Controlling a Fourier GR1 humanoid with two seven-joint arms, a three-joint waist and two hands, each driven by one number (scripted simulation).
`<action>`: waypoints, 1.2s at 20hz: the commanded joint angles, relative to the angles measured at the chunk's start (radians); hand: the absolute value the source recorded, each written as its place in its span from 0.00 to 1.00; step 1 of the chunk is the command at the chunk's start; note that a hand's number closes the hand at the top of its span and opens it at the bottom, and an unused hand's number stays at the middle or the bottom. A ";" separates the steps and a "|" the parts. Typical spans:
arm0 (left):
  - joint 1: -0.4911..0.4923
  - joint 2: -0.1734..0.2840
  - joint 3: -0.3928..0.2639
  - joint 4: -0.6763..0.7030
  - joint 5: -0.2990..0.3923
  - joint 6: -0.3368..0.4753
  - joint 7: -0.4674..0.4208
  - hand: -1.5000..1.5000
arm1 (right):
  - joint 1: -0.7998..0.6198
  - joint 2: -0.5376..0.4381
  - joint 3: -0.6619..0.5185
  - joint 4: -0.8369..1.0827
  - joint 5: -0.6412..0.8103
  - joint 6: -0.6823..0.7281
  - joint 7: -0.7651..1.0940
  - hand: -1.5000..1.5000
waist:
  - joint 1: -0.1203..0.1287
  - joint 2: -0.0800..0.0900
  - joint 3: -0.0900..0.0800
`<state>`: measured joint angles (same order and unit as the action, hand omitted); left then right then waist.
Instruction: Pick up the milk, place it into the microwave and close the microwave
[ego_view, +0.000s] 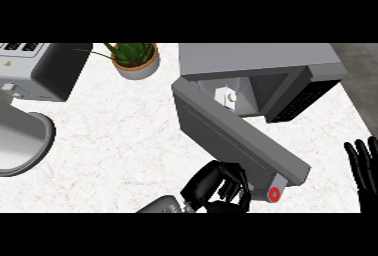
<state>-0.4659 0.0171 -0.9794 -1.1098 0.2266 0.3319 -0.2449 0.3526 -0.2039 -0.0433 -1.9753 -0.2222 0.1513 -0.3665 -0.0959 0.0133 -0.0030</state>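
The microwave (258, 62) is sitting at the far side of the white counter (118, 130), and everything else can be placed from it. Its door (236, 140) is standing partly open, swinging out from the left front corner of the microwave toward the near edge of the counter, with a red round mark (274, 194) showing at the door's near end. The milk (224, 96), a small white carton, is standing upright inside the microwave's cavity, just behind the hinge end of the door. The left hand (218, 185) is resting against the outer face of the door near its free end, its fingers curling loosely against the panel without wrapping around anything. The right hand (363, 170) is showing to the right of the door, well apart from it, fingers straight and pointing up, holding nothing. A potted plant (135, 59) is standing just left of the microwave. Farther left, a grey appliance (33, 70) is occupying the counter's far corner, and a grey rounded object (22, 145) is lying nearer beneath it.
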 joint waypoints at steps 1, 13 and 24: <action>-0.068 -0.016 -0.045 0.000 0.100 0.105 -0.041 1.00 | -0.015 -0.041 0.012 -0.061 -0.052 0.066 0.032 0.00 | -0.028 0.003 -0.001; -0.295 -0.017 0.017 0.079 0.327 0.224 -0.045 1.00 | -0.034 -0.107 0.033 -0.171 -0.157 0.147 0.119 0.00 | -0.128 0.023 -0.001; -0.412 -0.017 0.175 0.175 0.527 0.244 -0.135 1.00 | -0.065 -0.139 0.025 -0.231 -0.251 0.159 0.187 0.00 | -0.181 0.056 -0.005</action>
<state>-0.8329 -0.0002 -0.8603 -0.9561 0.6957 0.5672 -0.3368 0.3049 -0.3308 -0.0126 -2.1906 -0.4480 0.3104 -0.2032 -0.2634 0.0594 -0.0061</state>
